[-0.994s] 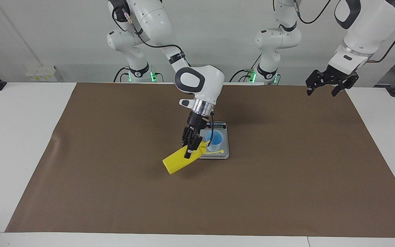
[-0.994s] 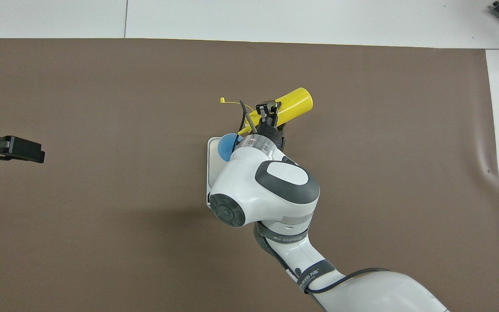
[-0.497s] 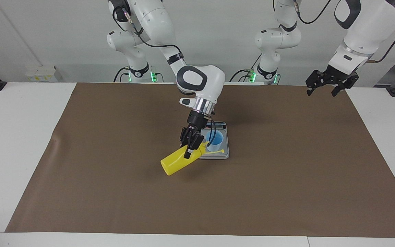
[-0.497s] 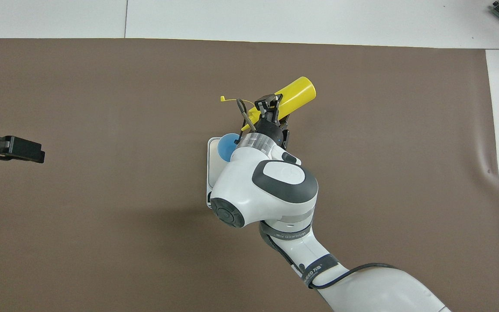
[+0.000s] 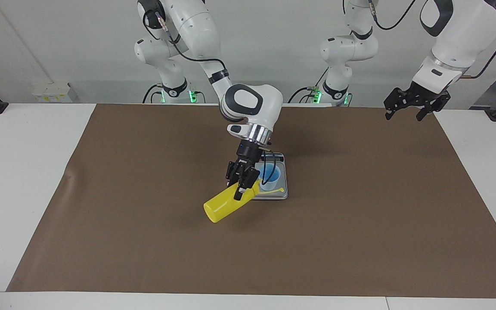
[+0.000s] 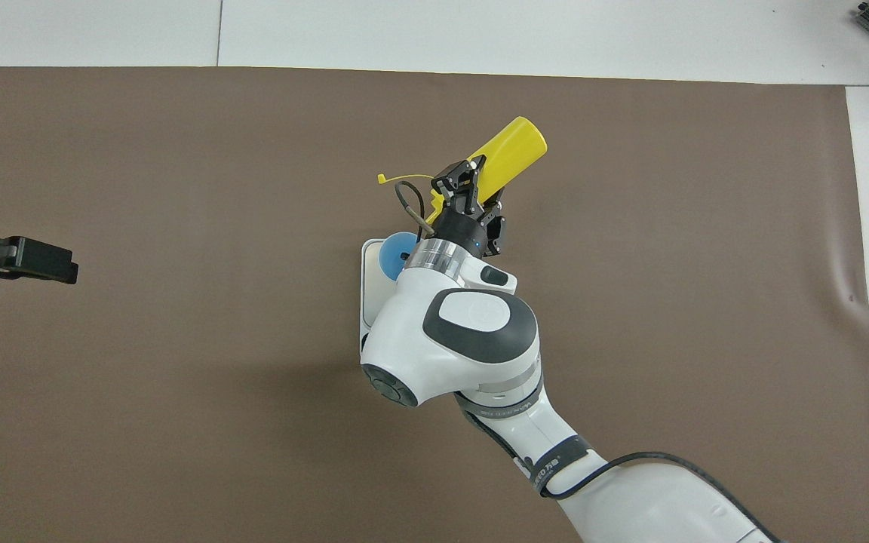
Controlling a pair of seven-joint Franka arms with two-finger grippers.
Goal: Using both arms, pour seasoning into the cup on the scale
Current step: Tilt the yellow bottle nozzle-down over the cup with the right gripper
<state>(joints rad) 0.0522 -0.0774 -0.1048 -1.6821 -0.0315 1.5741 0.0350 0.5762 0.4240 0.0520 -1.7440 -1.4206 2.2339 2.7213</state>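
One bottle (image 5: pixel 224 204) in right end effector (image 5: pixel 242 189)

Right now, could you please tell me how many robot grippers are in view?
2. The right gripper is shut on the tilted seasoning bottle beside the scale. The left gripper waits, open, over the left arm's end of the table.

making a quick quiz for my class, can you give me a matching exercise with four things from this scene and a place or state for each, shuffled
Things:
1. bottle
2. cup
3. scale
4. left gripper

Places or states:
A. lies flat on the brown mat, under the cup
B. tilted, gripped near its nozzle end
C. jaws open, holding nothing, at the left arm's end of the table
D. stands upright on the grey plate

Pairs: 1-B, 2-D, 3-A, 4-C

The bottle is held by the right gripper, nozzle pointing toward the cup.
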